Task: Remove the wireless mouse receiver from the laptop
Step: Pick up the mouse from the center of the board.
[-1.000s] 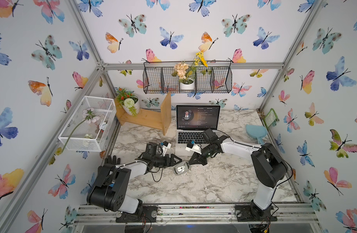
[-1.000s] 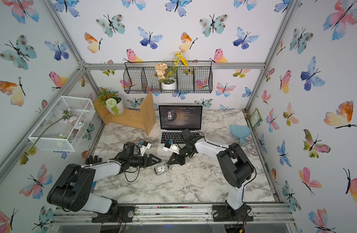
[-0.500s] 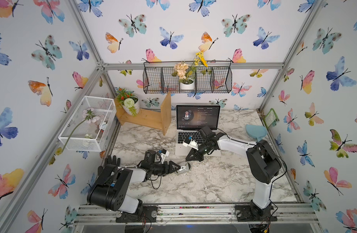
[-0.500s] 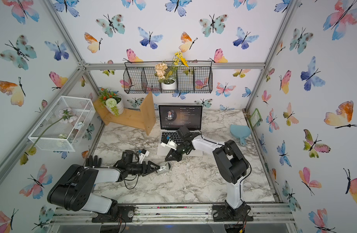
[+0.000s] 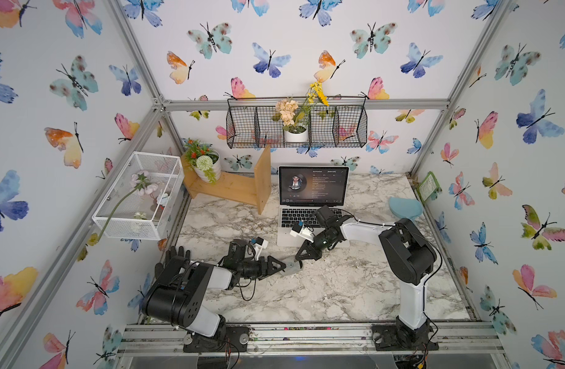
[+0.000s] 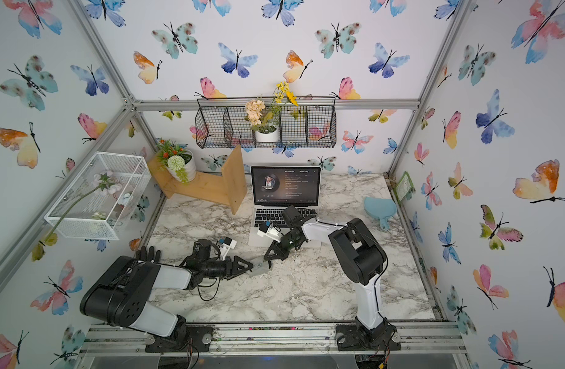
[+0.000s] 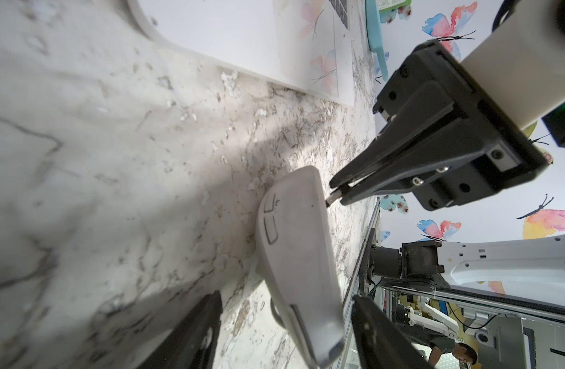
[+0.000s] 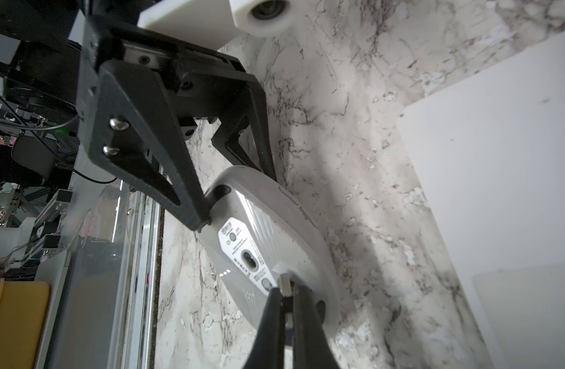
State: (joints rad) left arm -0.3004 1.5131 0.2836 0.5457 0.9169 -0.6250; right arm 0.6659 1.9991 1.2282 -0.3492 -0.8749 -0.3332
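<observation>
Wireless mouse receiver [image 8: 285,282] is already out of the laptop [image 5: 313,187]. It's pinched in the tips of the right gripper [image 8: 286,297], lower centre of the right wrist frame, jaws pressed together on its black cap. The metal plug pokes out against the underside of the grey mouse [image 8: 268,242]. The left wrist frame agrees: plug tip [image 7: 330,199] at the mouse's edge, centre right. In both top views this sits centre frame, just below the laptop's front edge, and the receiver is too small to make out there. The left gripper [image 8: 233,191] has its jaws spread either side of the mouse, which is held tilted above the marble table [image 5: 338,287]. One finger [image 8: 191,207] touches the mouse's end. The left wrist frame shows a gap on the other side, but the mouse is held between the fingers.

Risks, my read: the pinch is on a tiny cap, so any sideways push against the mouse could twist the receiver out, and it would be hard to find on the busy marble. A loosely held mouse could tip or slide if the plug presses it. The two grippers' fingers are very near each other, so a small misaligned move could knock them together.
</observation>
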